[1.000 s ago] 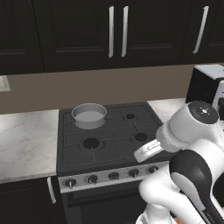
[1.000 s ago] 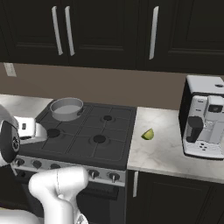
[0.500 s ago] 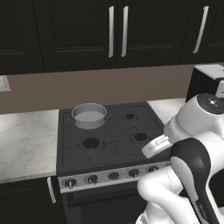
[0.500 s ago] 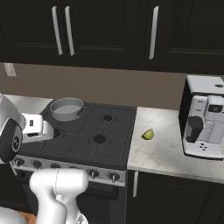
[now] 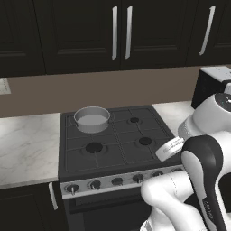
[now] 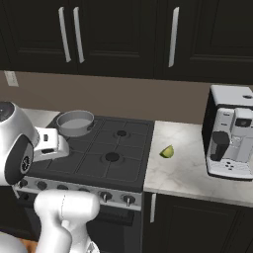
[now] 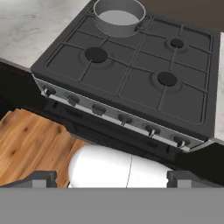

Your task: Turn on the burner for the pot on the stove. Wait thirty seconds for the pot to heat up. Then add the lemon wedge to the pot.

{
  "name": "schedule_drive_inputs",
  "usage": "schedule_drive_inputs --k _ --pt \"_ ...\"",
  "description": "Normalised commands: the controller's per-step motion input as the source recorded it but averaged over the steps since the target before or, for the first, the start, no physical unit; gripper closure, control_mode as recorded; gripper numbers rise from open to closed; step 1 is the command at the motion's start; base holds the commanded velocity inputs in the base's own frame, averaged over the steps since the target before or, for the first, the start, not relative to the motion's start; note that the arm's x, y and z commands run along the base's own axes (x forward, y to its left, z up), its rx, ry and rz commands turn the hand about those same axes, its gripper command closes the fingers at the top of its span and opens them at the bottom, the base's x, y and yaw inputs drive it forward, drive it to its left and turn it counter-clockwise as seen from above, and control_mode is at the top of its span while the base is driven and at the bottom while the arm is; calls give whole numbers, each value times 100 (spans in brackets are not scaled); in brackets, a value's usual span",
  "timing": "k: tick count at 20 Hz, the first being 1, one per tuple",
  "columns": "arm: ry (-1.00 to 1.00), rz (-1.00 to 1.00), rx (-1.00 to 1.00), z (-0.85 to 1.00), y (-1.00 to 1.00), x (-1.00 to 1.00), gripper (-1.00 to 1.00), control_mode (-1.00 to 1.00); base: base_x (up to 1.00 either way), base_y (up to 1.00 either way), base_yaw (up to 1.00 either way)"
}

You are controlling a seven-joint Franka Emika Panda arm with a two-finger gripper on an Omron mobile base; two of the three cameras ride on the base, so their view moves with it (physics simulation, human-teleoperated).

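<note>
The pot [image 5: 91,119] [image 6: 75,123] [image 7: 119,16] stands on the back left burner of the black stove [image 5: 113,155] [image 6: 101,160] [image 7: 131,83]; its pale inside holds nothing. On the marble counter right of the stove lies the lemon wedge [image 6: 167,151]. Several dark knobs [image 7: 124,118] [image 5: 94,184] line the silver front strip. My gripper [image 7: 113,179] hangs in front of and above the stove's front edge, looking down at the knobs. It is open, fingertips [image 7: 40,178] far apart, with nothing between them. The white wrist [image 5: 169,149] [image 6: 49,143] hovers over the stove's front.
A coffee machine [image 6: 232,138] [image 5: 212,83] stands on the right counter. Dark wall cabinets [image 5: 119,31] hang above. Marble counter [image 5: 27,140] runs left of the stove. Wooden floor [image 7: 30,144] lies below the oven front.
The wrist has drifted a little to the right over the stove's front edge, and the arm's upper joint has swung right. Pot, lemon wedge and base have stayed put.
</note>
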Motion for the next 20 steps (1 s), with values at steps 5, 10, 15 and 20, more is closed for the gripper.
schedule_drive_inputs --k 5,10,15,20 --pt "0 0 0 0 0 0 -100 -100 0 0 0" --pt "0 0 0 0 0 0 -100 -100 0 0 0" --pt "0 0 0 0 0 0 -100 -100 0 0 0" --pt "0 0 0 0 0 0 -100 -100 0 0 0"
